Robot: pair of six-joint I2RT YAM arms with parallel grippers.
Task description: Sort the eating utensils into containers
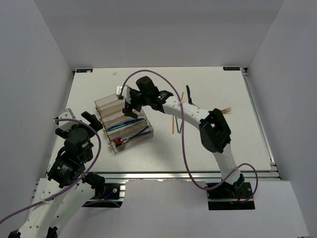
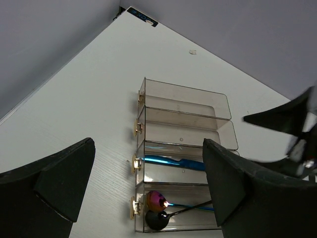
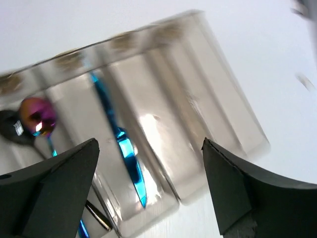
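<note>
The containers are one clear tray (image 1: 106, 102) of long narrow compartments, left of the table's middle. A blue knife (image 1: 125, 126) lies in one middle compartment. A purple spoon (image 1: 119, 141) and a black spoon (image 2: 157, 219) share the nearest one. My right gripper (image 1: 130, 105) hangs open over the tray. In the right wrist view the blue knife (image 3: 125, 151) lies loose in the compartment under the right gripper (image 3: 148, 183), with nothing between its fingers. My left gripper (image 1: 77, 126) stands open to the tray's left, facing the tray (image 2: 188, 101). Loose utensils lie right of the tray.
On the table to the right lie orange chopsticks (image 1: 172, 125), a black piece (image 1: 188, 94), a thin greenish piece (image 1: 179, 127) and a gold fork (image 1: 227, 110). The two far tray compartments (image 2: 198, 116) hold nothing. A purple cable (image 1: 181, 134) loops over the right arm.
</note>
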